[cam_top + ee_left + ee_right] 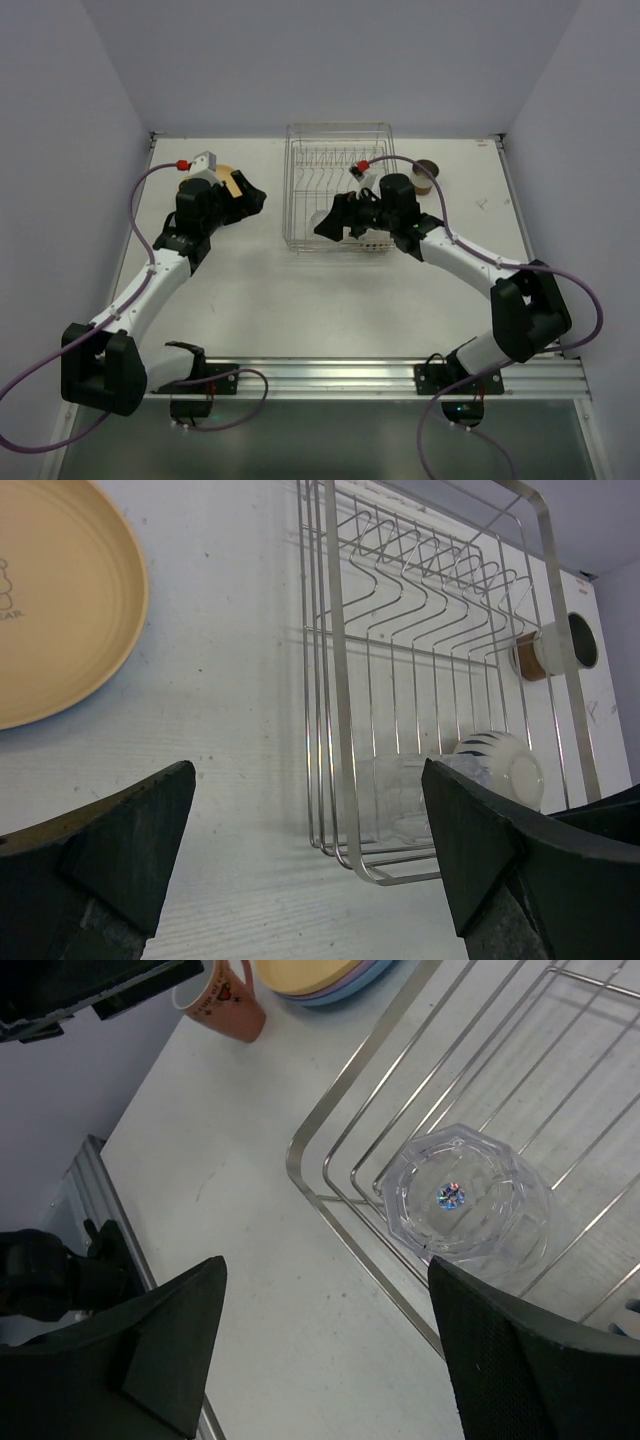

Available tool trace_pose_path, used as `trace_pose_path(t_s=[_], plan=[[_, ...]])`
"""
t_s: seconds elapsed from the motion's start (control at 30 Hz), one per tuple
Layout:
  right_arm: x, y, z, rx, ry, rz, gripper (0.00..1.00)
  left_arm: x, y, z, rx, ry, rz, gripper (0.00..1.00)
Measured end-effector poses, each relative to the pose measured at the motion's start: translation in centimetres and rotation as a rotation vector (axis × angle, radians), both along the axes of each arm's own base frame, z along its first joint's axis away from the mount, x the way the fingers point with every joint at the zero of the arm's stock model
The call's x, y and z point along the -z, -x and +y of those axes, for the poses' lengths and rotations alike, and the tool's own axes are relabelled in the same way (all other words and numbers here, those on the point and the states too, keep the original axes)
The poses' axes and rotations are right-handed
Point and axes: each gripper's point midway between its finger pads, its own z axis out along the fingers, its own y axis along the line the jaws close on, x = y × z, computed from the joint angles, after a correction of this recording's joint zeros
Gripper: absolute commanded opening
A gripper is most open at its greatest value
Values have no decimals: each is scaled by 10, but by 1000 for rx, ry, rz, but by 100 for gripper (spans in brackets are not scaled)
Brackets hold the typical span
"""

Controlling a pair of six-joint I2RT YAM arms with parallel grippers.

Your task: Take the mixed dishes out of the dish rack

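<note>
Two dishes lie in the dish rack (335,660): a small clear glass (465,1195) in its near left corner and a white cup (505,765) on its side just beside it. The right gripper (328,1270) hovers over the glass, jaws wide apart, holding nothing. The left gripper (308,780), equally spread and empty, hangs near the table's (300,300) far left corner, by the stacked plates (320,978) and the pink mug (228,1005). The brown cup (427,177) stands just right of the rack.

Three plates (312,972), two cups (503,765); one each: mug (228,1005), glass (465,1200), rack (337,680).
</note>
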Motion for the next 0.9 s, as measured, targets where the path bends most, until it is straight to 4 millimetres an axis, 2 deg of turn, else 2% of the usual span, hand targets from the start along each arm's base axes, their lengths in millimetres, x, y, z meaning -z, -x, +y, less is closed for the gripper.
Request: trace_pose_path(t_s=[0.1, 0.27, 0.4, 0.47, 0.9], plan=[[1, -8, -5, 46, 24, -22, 89, 0, 0, 0, 0, 0, 0, 100], [17, -17, -18, 132, 104, 0, 92, 0, 0, 0, 0, 0, 0, 100], [23, -25, -22, 180, 154, 6, 99, 0, 0, 0, 0, -1, 0, 100], [25, -28, -22, 200, 181, 2, 99, 0, 0, 0, 0, -1, 0, 100], [27, -41, 13, 264, 382, -38, 99, 0, 0, 1, 4, -12, -4, 100]])
